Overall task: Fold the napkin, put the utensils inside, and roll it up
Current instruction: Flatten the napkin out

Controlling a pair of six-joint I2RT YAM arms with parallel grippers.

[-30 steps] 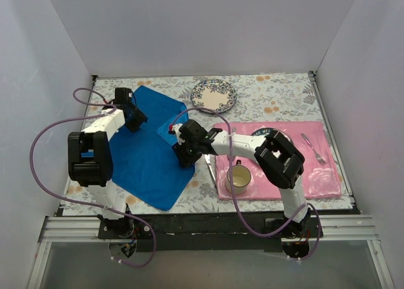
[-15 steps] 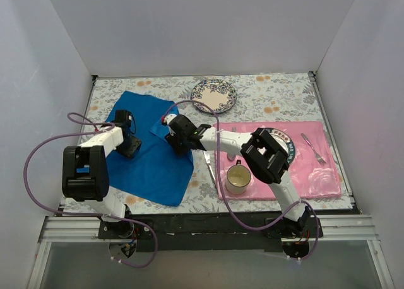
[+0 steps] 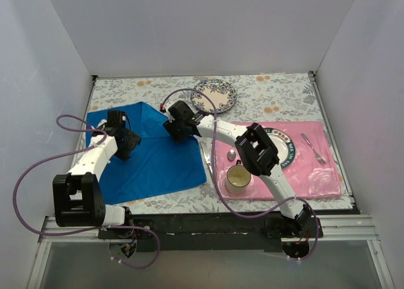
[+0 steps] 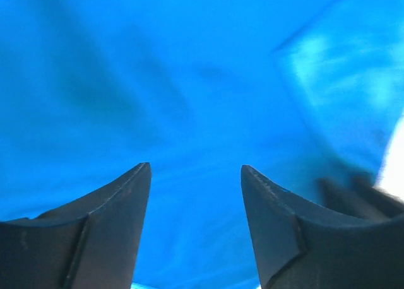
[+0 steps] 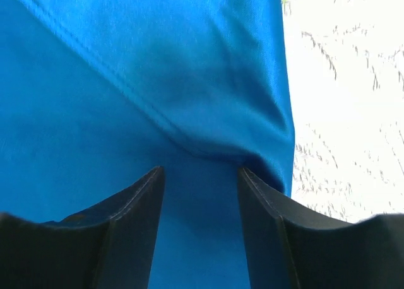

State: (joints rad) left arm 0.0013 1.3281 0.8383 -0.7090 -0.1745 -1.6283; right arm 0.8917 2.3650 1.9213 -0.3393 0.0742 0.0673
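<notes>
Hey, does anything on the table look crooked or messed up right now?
The napkin lies askew on the table, with a rumpled fold bunched up by the right gripper. Nothing looks spilled or broken.

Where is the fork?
In the top view, the fork lies on the right side of the pink placemat, beside the dark-rimmed plate.
</notes>
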